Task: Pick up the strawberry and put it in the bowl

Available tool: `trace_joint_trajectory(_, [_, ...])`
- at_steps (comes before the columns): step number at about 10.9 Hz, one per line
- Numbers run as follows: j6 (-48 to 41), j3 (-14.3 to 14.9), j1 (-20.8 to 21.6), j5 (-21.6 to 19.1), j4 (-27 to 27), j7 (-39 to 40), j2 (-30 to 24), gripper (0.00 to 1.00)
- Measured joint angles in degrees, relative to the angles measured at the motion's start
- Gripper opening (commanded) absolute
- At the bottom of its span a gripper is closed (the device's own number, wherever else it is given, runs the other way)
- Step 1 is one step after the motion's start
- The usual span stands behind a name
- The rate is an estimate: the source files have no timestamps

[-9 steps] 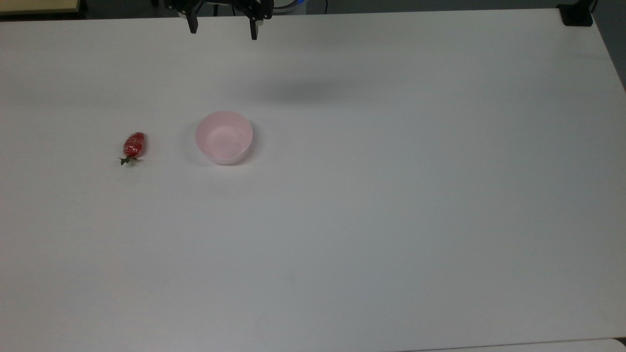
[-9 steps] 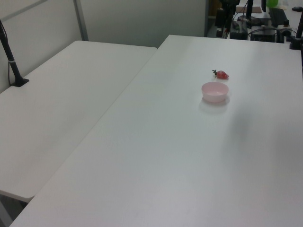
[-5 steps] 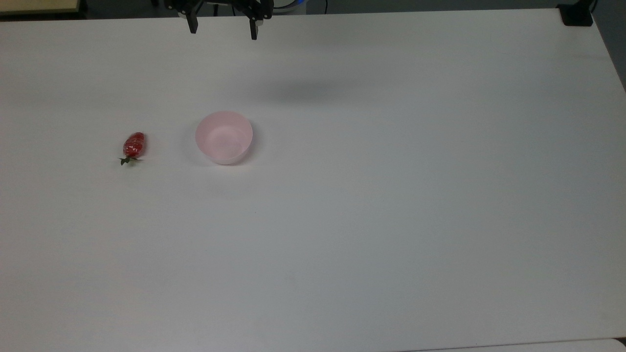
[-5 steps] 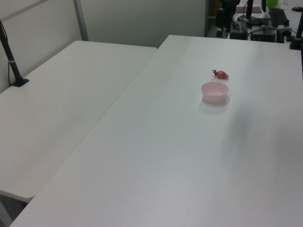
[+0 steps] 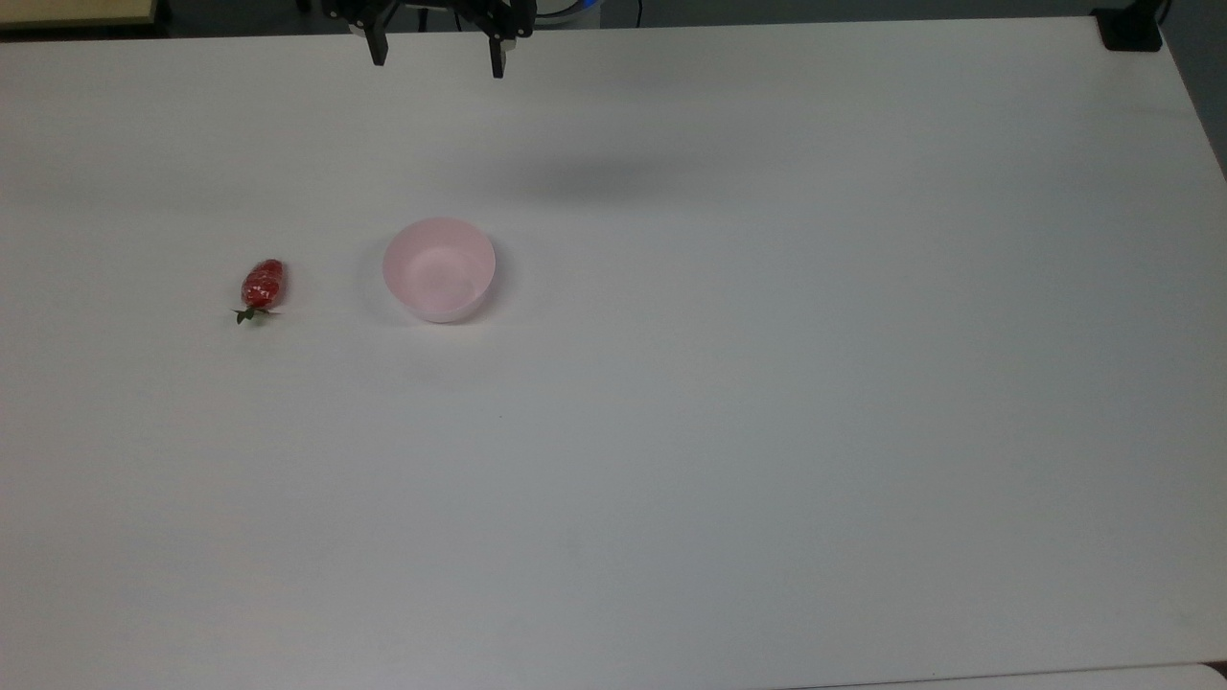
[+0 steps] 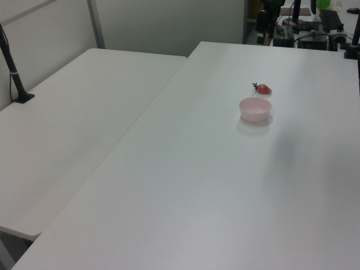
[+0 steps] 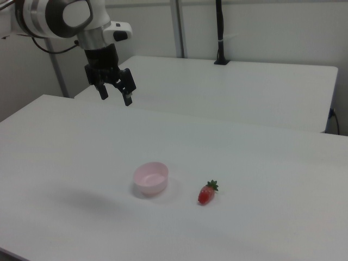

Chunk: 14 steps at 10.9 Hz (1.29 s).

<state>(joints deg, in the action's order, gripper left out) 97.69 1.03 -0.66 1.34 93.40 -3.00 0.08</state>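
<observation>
**Cut off at the edges**

Claw (image 5: 437,59) cropped by the top view's upper edge (two dark fingertips left showing, arm above them out of frame). Table (image 5: 767,383) running past the top view's left and lower edges.

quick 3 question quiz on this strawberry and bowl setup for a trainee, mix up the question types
1. True or false: the strawberry already lies inside the bowl.
2. Multiple choice: in the top view, the strawberry lies (A) to the left of the bowl, (B) to the right of the bowl, (C) touching the bowl's rim.
3. Short answer: is the hand open or shut, and is it holding anything?

Key
1. False. It rests on the table, apart from the bowl.
2. A.
3. Open and holding nothing; it hangs well above the table, away from both things.
</observation>
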Motion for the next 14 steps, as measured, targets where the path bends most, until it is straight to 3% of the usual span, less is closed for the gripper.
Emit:
trace_joint_trajectory(6, [0.0,0.28,-0.63,0.02,0.04,1.51,0.01,0.98])
trace_joint_trajectory(9, [0.0,1.19,-5.64,0.2,2.34,19.39,0.9,1.0])
trace_joint_trajectory(10, [0.49,1.34,-7.95,1.98,3.06,22.0,2.07,1.0])
trace_joint_trajectory(14, [17.7,3.17,-14.52,4.3,7.21,21.65,10.69,1.0])
